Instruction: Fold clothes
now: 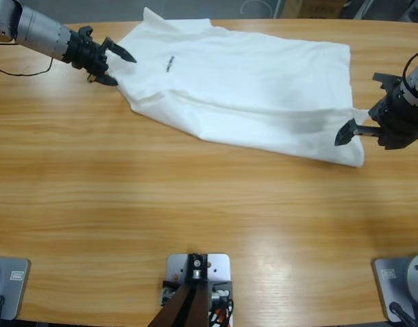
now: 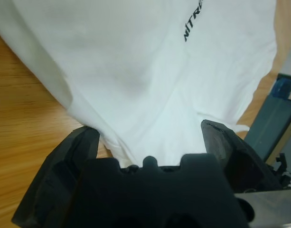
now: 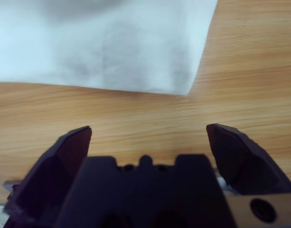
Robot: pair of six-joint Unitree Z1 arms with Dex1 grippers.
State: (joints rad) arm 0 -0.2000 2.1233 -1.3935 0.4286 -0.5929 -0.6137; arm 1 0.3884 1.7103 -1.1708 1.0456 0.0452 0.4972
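The clothes are one white T-shirt [image 1: 249, 82] spread flat across the far half of the wooden table [image 1: 195, 218], with a small dark logo [image 1: 169, 65] near its left end. My left gripper [image 1: 121, 69] is open at the shirt's left edge. In the left wrist view the T-shirt [image 2: 136, 71] lies between the spread jaws of the left gripper [image 2: 150, 135], and the logo [image 2: 192, 23] shows at the top. My right gripper [image 1: 362, 105] is open beside the shirt's near right corner. In the right wrist view that corner of the T-shirt [image 3: 112, 42] lies just ahead of the right gripper [image 3: 150, 132], with bare wood between.
A thin black cable [image 1: 18, 71] runs over the table under the left arm. A dark blue-grey frame [image 2: 278, 109] stands past the table's edge in the left wrist view. Bare wood [image 1: 195, 225] stretches across the near half of the table.
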